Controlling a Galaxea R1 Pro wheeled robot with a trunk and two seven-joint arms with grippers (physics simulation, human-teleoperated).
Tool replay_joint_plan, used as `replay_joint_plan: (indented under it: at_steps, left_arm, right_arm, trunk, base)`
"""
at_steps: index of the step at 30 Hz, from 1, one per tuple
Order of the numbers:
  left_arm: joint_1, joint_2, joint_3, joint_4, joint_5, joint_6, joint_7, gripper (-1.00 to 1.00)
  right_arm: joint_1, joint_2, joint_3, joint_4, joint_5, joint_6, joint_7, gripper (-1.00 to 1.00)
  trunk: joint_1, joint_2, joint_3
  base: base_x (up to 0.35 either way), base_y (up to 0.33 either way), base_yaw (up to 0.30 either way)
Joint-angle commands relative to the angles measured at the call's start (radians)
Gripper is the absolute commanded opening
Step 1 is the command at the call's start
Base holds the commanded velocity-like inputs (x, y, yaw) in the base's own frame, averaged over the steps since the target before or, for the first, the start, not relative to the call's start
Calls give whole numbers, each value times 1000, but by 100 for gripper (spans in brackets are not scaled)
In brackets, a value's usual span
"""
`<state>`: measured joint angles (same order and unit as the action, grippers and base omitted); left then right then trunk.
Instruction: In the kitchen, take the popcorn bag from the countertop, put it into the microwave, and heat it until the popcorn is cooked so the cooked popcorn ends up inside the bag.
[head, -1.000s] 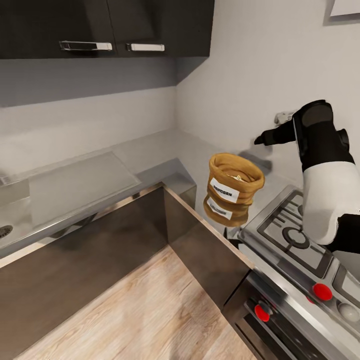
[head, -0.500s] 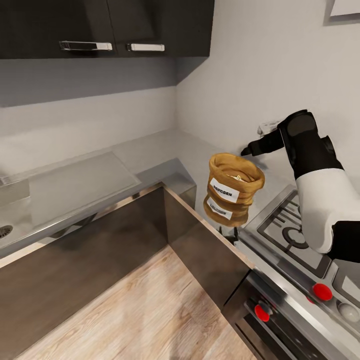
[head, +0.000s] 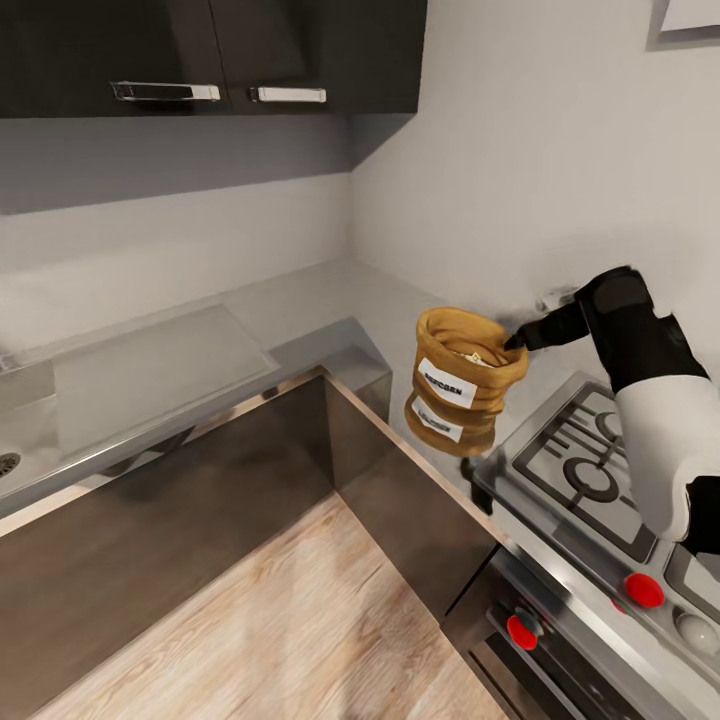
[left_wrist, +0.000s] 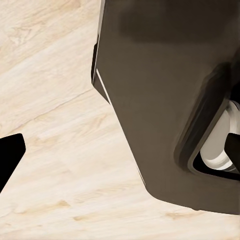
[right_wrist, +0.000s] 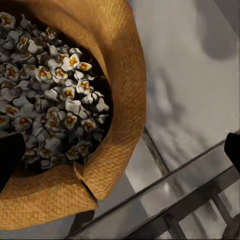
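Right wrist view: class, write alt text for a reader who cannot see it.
An open popcorn bag of tan burlap, full of white and yellow popcorn, stands on the grey countertop beside the hob's black grate.

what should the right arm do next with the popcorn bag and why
Probably ease the right gripper down a little so its jaws straddle the rolled rim, then close. It hangs at the far edge of the popcorn bag on the countertop; the wrist view shows the rim between its open jaws, not gripped.
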<state>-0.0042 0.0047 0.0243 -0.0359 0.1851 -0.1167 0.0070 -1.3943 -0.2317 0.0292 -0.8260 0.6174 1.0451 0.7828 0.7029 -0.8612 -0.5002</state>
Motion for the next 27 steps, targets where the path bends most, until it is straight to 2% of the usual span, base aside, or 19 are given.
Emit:
replay_joint_plan:
  at_steps: [1,11,14,21,27]
  left_arm:
    - [0,0,2,1,4,-3,1,100]
    - [0,0,2,1,5,-4,1,100]
    - [0,0,2,1,4,-4,1,100]
    - [0,0,1,1,4,-3,1,100]
    - [0,0,2,1,4,-4,1,100]
  right_arm:
    - [7,-3,3,-1,9,2,18,100]
    - [15,-4,3,-2,10,2,88,100]
    - [15,-4,3,-4,12,2,91,100]
    - [15,-5,3,-5,14,2,90,100]
    - [15,-5,4,-2,12,2,91,100]
  trunk:
    - [0,-1,-1]
    - [0,-1,-1]
    - [0,-1,-1]
    - [0,-1,-1]
    - [0,-1,-1]
  base:
    - [0,0,0]
    - [0,0,0]
    - [2,0,0]
    - [187,-139,0]
    - [24,-17,0]
